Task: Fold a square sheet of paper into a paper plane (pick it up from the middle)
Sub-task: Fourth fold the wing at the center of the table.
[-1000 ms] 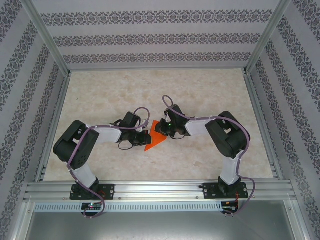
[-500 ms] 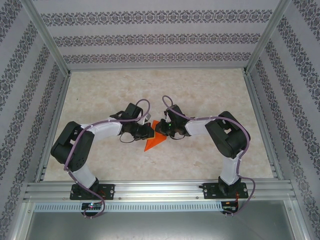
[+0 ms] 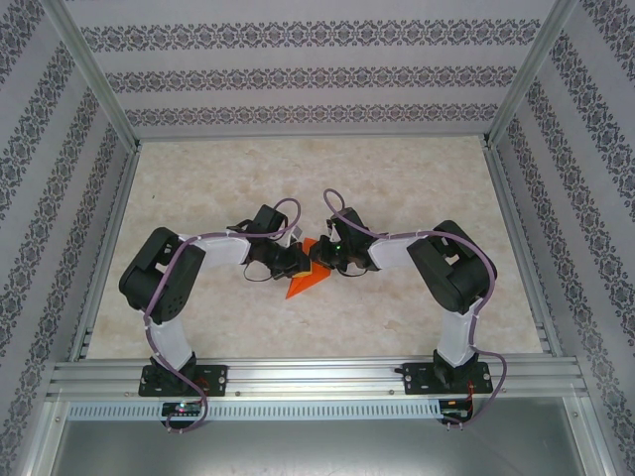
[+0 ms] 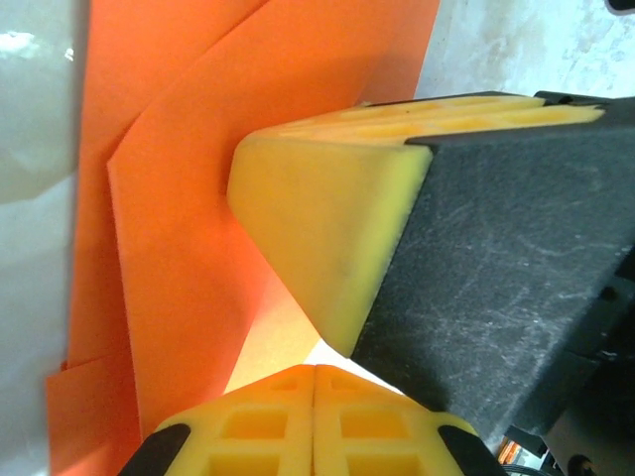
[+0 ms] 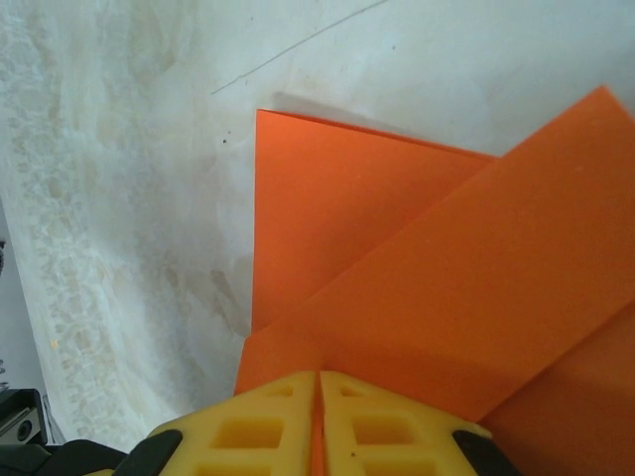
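Note:
The orange sheet of paper [image 3: 301,285] lies part-folded on the table, its point toward the near left. In the right wrist view the paper [image 5: 397,268] shows layered flaps. My right gripper [image 3: 317,256] [image 5: 317,374] is shut on the paper's edge, and orange shows in the seam between its fingers. My left gripper [image 3: 296,260] [image 4: 315,367] is shut with nothing seen between its fingers, its tip over the paper [image 4: 179,248]. It sits close against the right gripper's yellow finger [image 4: 327,228].
The marble-patterned table top [image 3: 417,188] stretches bare behind and beside the arms. Aluminium posts and patterned walls [image 3: 317,79] enclose it. A metal rail [image 3: 317,375] carries both arm bases at the near edge.
The left arm has swung right and its gripper has closed in on the right gripper over the paper. The right arm has stayed put on the paper.

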